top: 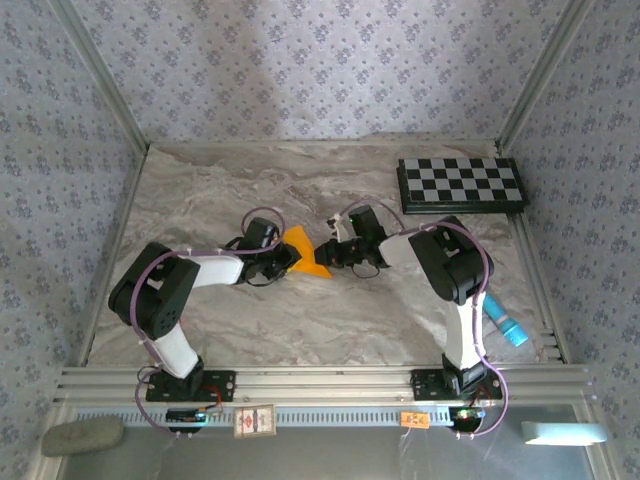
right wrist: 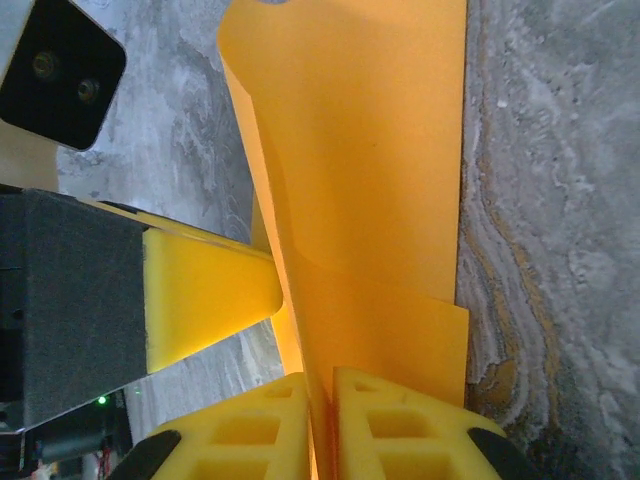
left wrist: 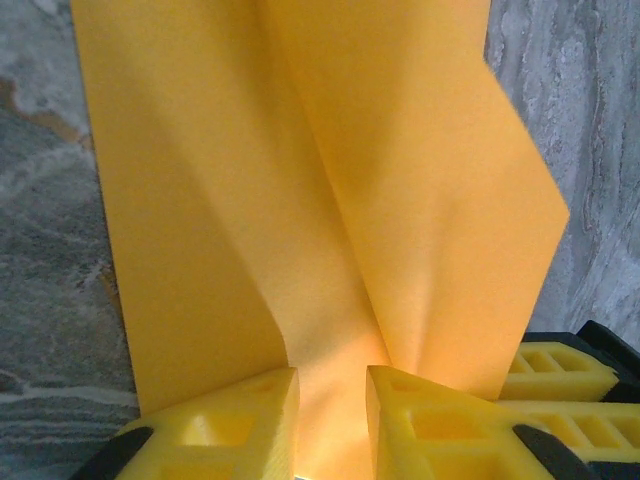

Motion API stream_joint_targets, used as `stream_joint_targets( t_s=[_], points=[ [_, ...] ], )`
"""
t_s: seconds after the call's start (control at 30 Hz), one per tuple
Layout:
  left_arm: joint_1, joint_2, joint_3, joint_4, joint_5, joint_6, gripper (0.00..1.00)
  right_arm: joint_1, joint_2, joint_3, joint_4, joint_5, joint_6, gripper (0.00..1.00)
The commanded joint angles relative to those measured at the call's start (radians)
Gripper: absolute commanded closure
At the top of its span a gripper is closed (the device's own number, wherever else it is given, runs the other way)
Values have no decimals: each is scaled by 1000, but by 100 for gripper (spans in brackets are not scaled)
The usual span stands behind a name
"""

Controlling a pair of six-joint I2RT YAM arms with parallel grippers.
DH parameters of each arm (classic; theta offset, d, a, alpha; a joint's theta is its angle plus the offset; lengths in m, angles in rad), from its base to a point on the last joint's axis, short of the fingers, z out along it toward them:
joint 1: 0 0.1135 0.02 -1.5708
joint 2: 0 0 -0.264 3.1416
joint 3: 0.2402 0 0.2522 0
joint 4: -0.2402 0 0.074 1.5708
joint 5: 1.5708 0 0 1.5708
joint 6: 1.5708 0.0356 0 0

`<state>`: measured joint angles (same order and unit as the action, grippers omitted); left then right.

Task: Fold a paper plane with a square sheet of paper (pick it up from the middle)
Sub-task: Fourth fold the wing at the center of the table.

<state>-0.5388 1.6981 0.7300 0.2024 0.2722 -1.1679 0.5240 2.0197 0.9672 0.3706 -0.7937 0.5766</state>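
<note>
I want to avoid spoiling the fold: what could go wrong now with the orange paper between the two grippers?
1. The right gripper pinches the sheet of paper while the left gripper stands slightly open around its crease; closing off-centre could make a crooked fold.
2. The two grippers sit very close, so any opposing pull might tear the thin sheet.

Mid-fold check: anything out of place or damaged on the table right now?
Nothing is damaged. The paper is creased and bowed but untorn, as expected mid-fold. One stray: a blue cylinder lies at the right edge of the table, well away from the paper. I cannot tell what it is.
</note>
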Motion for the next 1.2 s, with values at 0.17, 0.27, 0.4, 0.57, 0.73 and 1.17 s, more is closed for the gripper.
stream_joint_targets(
  t_s=[0.17, 0.27, 0.4, 0.57, 0.73, 1.17],
  points=[
    [10, -48, 11, 10, 6, 24, 74, -29, 42, -22, 5, -4, 44, 86],
    [10, -37, 34, 23, 28, 39, 72, -31, 42, -23, 4, -3, 44, 85],
    [10, 10, 58, 72, 74, 27, 72, -31, 43, -24, 3, -1, 45, 85],
    [10, 54, 96, 86, 93, 21, 77, -32, 44, -22, -4, -1, 44, 85],
    [10, 85, 119, 84, 111, 13, 82, -32, 45, -22, -10, 3, 42, 84],
    [12, 94, 130, 23, 89, -12, 87, -37, 44, -16, -61, 31, 3, 84]
  ],
)
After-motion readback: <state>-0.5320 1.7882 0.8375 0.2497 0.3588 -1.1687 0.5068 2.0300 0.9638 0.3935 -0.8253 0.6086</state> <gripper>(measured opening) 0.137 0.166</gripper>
